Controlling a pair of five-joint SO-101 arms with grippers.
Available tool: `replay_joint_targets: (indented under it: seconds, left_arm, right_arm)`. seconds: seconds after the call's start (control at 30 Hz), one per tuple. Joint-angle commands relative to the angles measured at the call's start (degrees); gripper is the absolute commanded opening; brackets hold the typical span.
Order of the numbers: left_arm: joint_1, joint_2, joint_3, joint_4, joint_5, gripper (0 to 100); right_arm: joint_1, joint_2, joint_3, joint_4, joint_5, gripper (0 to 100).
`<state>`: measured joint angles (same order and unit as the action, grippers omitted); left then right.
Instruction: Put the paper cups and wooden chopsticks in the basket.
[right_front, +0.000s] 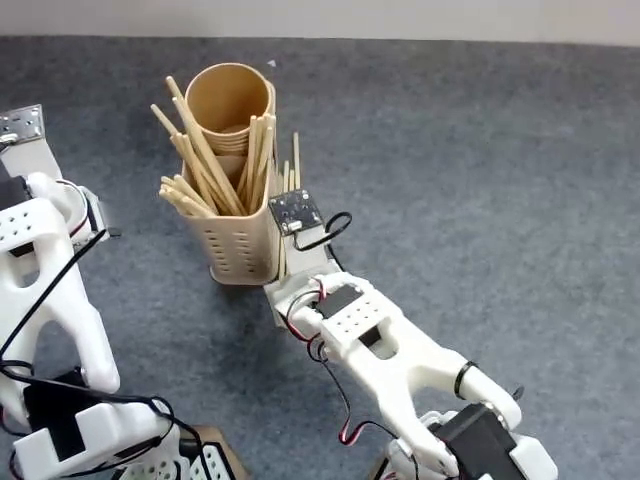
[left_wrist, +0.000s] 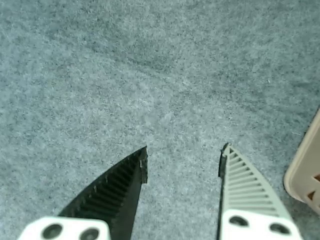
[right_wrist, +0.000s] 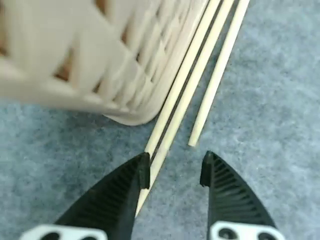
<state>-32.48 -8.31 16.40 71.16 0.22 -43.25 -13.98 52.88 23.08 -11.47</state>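
Note:
A beige slotted basket (right_front: 240, 240) stands upright on the grey carpet, holding stacked paper cups (right_front: 228, 100) and several wooden chopsticks (right_front: 205, 165). Three more chopsticks (right_front: 295, 160) lie on the carpet beside its outer wall. In the right wrist view a pair of them (right_wrist: 186, 82) runs beside the basket wall (right_wrist: 100, 60) and passes between the jaws, close to one fingertip. A single chopstick (right_wrist: 220, 75) ends just ahead of the gap. My right gripper (right_wrist: 175, 172) is open around the pair. My left gripper (left_wrist: 182, 162) is open over bare carpet, with the basket's corner (left_wrist: 306, 170) off to one side.
The right arm (right_front: 370, 335) stretches from the front edge up to the basket's near right side. The left arm (right_front: 45, 290) stands at the far left. Grey carpet (right_front: 480, 160) spreads to the right of and behind the basket.

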Motion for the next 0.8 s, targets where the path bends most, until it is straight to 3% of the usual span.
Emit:
replay_joint_targets:
  seconds: [0.0, 0.57, 0.77]
  left_arm:
    - [-0.22, -1.1, -0.4, -0.44, -0.62, 25]
    - [-0.22, -1.1, -0.4, -0.18, -0.62, 25]
    - [-0.22, -1.1, -0.4, -0.09, -0.62, 25]
  right_arm:
    - [-0.66, -2.59, -0.57, -1.19, 0.35, 18.0]
    - [-0.48, 9.8, -3.65, -0.84, 0.44, 17.5]
    - [3.38, 9.71, -4.0, 2.24, 0.53, 2.9]
